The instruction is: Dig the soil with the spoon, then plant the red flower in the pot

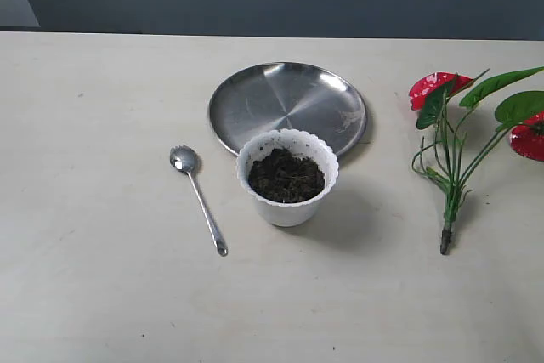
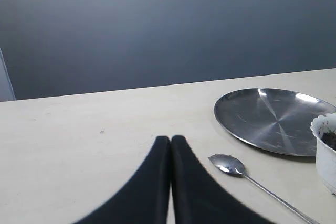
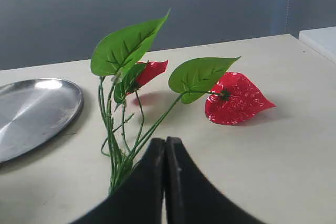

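Pale table and a dark grey wall are all you have around you. No step has begun, as far as you can judge: the spoon lies flat on the table, just left of the pot, with its bowl pointing away and nothing holding it. The soil in the pot looks untouched.

Your left gripper is squeezed shut with nothing in it, and the spoon lies near it. Your right gripper is shut and empty too. It sits by the stems of the red flower, which lies on its side, well to the right of the pot.

Digging comes first, so you will likely need to spread the left fingers and pinch the thin spoon handle. That may be tricky, because the handle lies low and flat.

A round steel plate sits right behind the pot; you cannot tell if they touch. Nothing blocks the way to the spoon.
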### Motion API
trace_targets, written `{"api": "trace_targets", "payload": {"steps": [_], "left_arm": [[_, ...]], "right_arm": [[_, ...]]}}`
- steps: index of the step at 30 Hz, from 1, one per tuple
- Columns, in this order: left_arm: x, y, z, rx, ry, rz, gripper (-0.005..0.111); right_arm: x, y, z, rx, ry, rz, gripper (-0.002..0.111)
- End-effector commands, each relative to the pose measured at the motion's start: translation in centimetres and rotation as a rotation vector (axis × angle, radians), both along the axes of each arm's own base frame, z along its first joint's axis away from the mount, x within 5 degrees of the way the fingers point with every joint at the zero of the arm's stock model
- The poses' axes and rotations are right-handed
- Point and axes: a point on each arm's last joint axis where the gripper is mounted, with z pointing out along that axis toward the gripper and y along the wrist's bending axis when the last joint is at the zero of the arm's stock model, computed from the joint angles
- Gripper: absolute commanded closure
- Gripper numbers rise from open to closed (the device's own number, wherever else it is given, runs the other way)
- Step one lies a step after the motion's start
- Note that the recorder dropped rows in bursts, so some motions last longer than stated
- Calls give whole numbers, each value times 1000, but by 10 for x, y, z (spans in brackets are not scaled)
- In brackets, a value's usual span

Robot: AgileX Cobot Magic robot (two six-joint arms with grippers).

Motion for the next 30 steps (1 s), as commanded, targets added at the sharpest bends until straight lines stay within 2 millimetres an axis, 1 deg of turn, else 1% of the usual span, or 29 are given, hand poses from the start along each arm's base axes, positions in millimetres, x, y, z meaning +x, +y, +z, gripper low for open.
{"api": "trace_targets", "payload": {"steps": [1, 3, 4, 5, 6, 8, 13, 15, 18, 22, 27, 30], "left_arm": [[0, 0, 1, -3, -15, -7, 106], [0, 0, 1, -3, -15, -7, 106], [0, 0, 1, -3, -15, -7, 106], [0, 0, 1, -3, -15, -7, 106], [0, 0, 1, -3, -15, -7, 106], [0, 0, 1, -3, -15, -7, 106], [0, 0, 1, -3, -15, -7, 106], [0, 0, 1, -3, -15, -7, 106], [0, 0, 1, -3, -15, -7, 106], [0, 0, 1, -3, -15, -7, 106], [0, 0, 1, -3, -15, -7, 106], [0, 0, 1, -3, -15, -7, 106]], "right_arm": [[0, 0, 0, -5, -10, -6, 109], [0, -1, 1, -7, -16, -7, 109], [1, 0, 5, 48, -66, -17, 109], [1, 1, 8, 187, -103, -27, 109], [2, 3, 12, 451, -156, -44, 109], [2, 5, 15, 665, -189, -44, 109], [2, 5, 18, 825, -218, -48, 109], [2, 7, 17, 878, -200, -37, 109], [2, 10, 15, 884, -162, -19, 109], [2, 11, 14, 867, -156, -16, 109], [2, 5, 18, 768, -215, -42, 109], [2, 4, 19, 800, -239, -51, 109]]}}
